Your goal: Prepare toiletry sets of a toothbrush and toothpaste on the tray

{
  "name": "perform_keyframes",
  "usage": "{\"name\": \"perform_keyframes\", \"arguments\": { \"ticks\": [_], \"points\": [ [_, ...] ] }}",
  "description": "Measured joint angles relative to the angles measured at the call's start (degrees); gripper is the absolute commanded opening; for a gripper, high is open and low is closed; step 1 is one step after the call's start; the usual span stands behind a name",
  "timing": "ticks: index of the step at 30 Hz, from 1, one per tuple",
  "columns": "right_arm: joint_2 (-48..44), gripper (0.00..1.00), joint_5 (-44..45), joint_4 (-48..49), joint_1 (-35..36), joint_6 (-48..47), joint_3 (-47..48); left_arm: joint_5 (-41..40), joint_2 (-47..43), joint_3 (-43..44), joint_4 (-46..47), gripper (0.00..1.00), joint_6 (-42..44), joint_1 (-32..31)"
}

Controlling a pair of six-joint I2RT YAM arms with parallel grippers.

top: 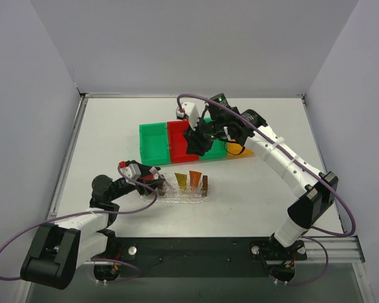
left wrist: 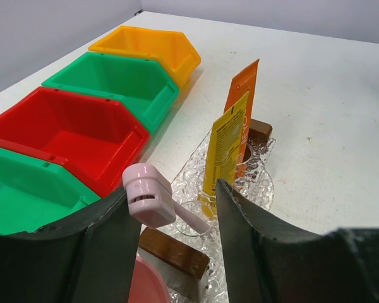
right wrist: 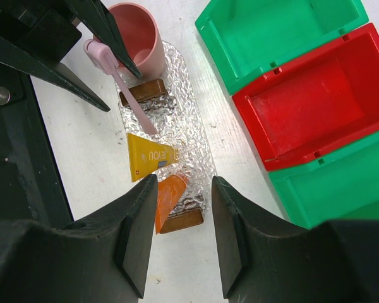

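Note:
The clear tray (top: 177, 196) (left wrist: 259, 183) (right wrist: 189, 145) has a brown handle block at each end. A yellow toothpaste (left wrist: 224, 151) (right wrist: 148, 158) and an orange toothpaste (left wrist: 243, 95) (right wrist: 170, 196) stand in it. The whitish-pink toothbrush (left wrist: 148, 196) (right wrist: 120, 82) leans with its lower end in the tray and its head up. My left gripper (top: 153, 177) (left wrist: 170, 189) is open around that head, which lies close to one finger. My right gripper (top: 199, 144) (right wrist: 184, 183) hangs open and empty above the bins, high over the tray's far end.
A pink cup (left wrist: 145, 281) (right wrist: 136, 38) stands by the tray's near handle block (left wrist: 174, 252). Behind the tray runs a row of bins: green (top: 153, 140), red (top: 180, 140), green (top: 215, 150) and orange (top: 243, 151). Their insides look empty in the wrist views.

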Motion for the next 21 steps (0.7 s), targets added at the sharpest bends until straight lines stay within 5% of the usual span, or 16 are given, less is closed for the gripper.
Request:
{"name": "perform_keyframes", "arguments": {
  "ticks": [21],
  "points": [
    [0.0, 0.35, 0.2, -0.1, 1.1, -0.8, 0.0, -2.9, -5.1, 0.0, -5.7, 0.57, 2.9, 1.2]
  ]
}}
